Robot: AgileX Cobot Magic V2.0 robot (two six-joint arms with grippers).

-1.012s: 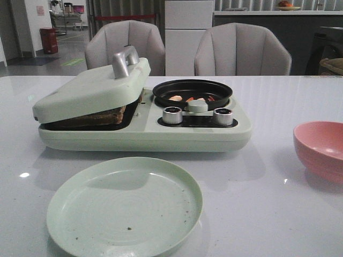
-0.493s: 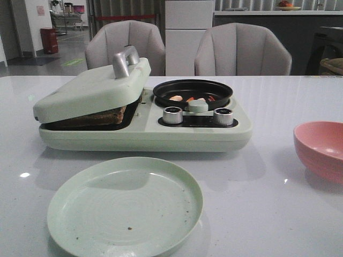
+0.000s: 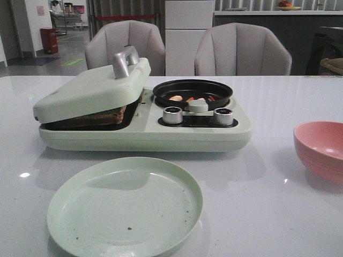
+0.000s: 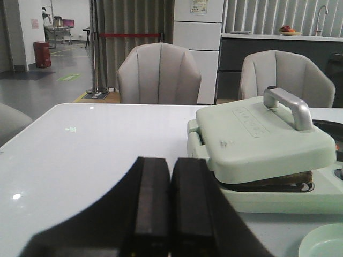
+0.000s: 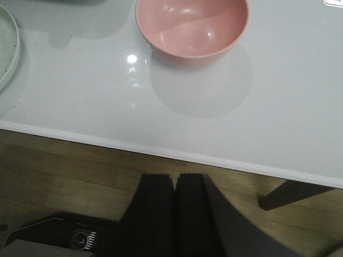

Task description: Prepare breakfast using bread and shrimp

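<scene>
Under the tilted lid (image 3: 91, 88), bread (image 3: 99, 115) edge shows.

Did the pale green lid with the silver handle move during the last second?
No. The pale green lid with the silver handle sits at the same tilt over the bread, unchanged against the two silver knobs beside it.

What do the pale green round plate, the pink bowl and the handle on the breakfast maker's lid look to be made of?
The pale green round plate looks like matte plastic or melamine: dull, even colour, faint concentric rings. The pink bowl also seems plastic or melamine, semi-glossy, with soft highlights inside. The arched silver handle on the pale green lid looks like brushed or satin metal, possibly metallised plastic: grey sheen, bright edge highlights.
</scene>
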